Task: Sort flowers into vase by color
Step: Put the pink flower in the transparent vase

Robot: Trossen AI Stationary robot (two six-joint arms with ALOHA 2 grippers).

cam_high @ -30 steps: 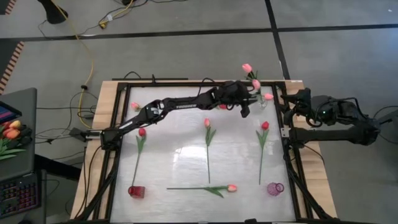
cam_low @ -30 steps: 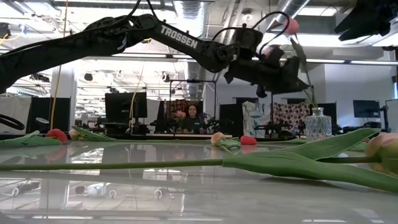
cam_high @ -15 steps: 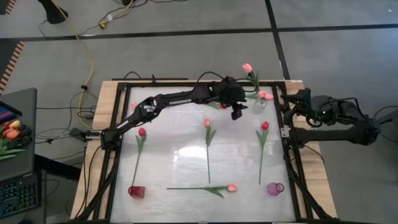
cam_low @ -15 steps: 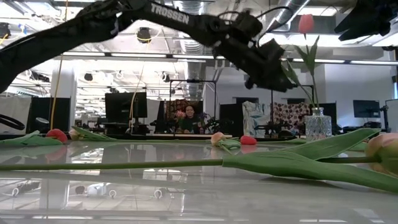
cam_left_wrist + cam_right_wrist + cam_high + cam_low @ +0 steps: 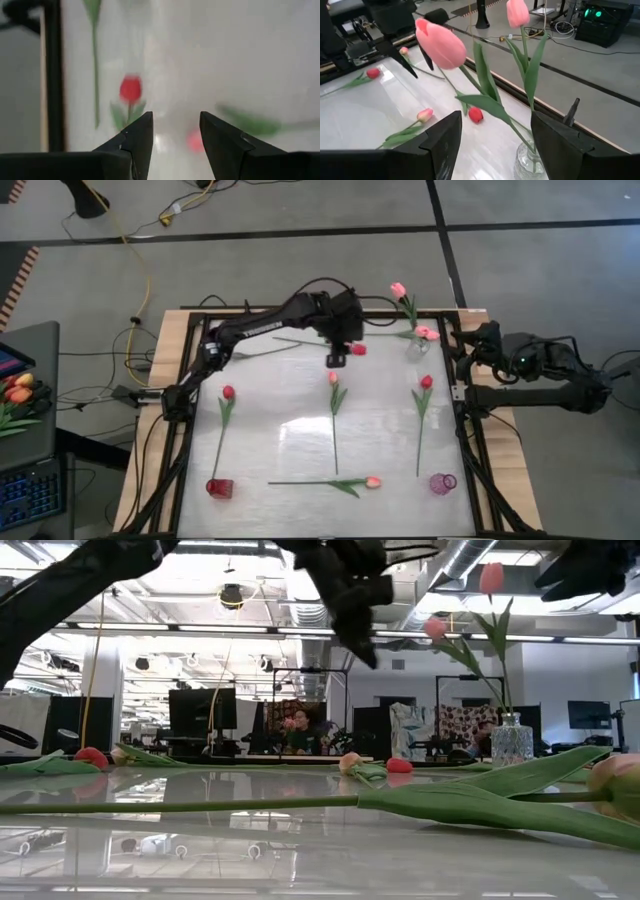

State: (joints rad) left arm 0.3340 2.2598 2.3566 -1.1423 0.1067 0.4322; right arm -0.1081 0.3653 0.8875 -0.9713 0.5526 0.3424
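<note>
Change noted: the left arm has pulled away from the clear vase point(image 5: 415, 346) at 2 o'clock on the counter point(image 5: 300, 442) and now hangs at 12 o'clock. The left gripper point(image 5: 337, 359) has released jaws holding nothing, above a red tulip point(image 5: 357, 349). Judgement: a pink stem is delivered and the next pick is being lined up. The right gripper point(image 5: 495, 117), jaws released and empty, waits at 3 o'clock beside that vase.

Count:
- Loose tulips point(image 5: 333, 378): seven, one partly under the arm.
- Pink tulips in vase point(image 5: 398, 288): at least two.
- Vases: three, being clear, red vase point(image 5: 219, 487) at 7 o'clock, pink vase point(image 5: 442, 482) at 5 o'clock.
</note>
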